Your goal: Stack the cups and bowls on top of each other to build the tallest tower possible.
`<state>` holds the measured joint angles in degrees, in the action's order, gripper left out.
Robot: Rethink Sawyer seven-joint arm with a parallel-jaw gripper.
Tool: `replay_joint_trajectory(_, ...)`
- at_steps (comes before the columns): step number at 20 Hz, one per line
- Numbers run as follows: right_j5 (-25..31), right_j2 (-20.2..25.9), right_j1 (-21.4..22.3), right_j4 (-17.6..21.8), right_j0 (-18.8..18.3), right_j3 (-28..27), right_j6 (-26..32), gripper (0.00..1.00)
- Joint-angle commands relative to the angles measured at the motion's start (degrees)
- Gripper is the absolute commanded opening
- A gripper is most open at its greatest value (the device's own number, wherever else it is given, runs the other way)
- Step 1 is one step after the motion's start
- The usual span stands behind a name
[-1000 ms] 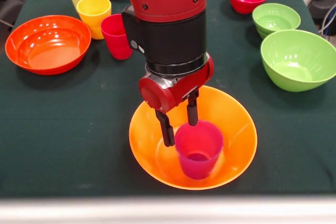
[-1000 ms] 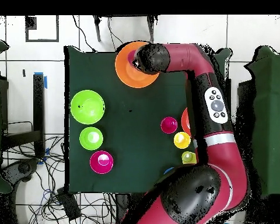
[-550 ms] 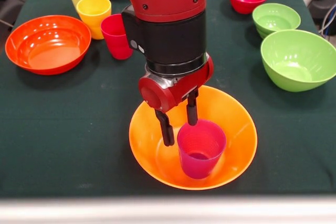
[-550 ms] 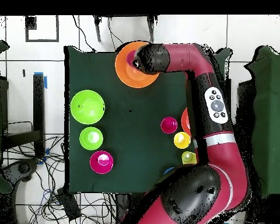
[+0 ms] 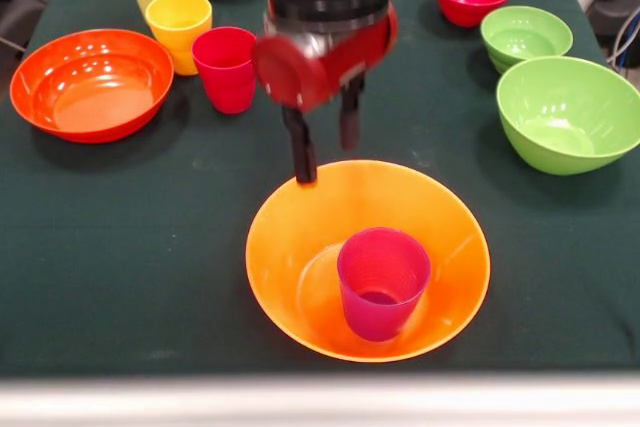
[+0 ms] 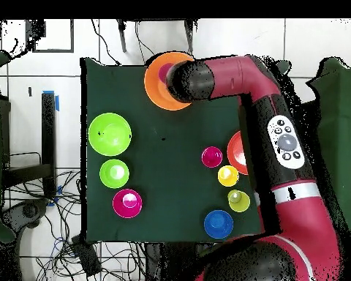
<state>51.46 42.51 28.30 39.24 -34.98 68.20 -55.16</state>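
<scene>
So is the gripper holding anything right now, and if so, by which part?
Nothing. The gripper is open and empty above the large yellow-orange bowl; the purple cup stands free inside it.

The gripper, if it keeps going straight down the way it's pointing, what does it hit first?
Probably the large yellow-orange bowl: the open gripper hangs over its inside, behind the purple cup standing inside.

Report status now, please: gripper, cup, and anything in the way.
Gripper open, empty, above inside of large yellow-orange bowl. Purple cup upright inside that bowl, free of gripper. Nothing blocking it.
</scene>
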Motion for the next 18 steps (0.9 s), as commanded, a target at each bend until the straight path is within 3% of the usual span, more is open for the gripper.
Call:
replay_joint_trajectory(1, -0.32, -6.05, 8.37, -1.36, -1.89, 16.04, -5.71, 1.0)
replay_joint_trajectory(8, -11.93, -8.21, 13.62, -4.46, -3.41, 30.38, -17.88, 1.0)
replay_joint_trajectory(13, -20.38, -13.15, 16.45, -6.06, -0.82, 37.3, -27.03, 1.0)
replay_joint_trajectory(18, -25.16, -17.57, 20.53, -6.48, 2.64, 42.88, -32.65, 1.0)
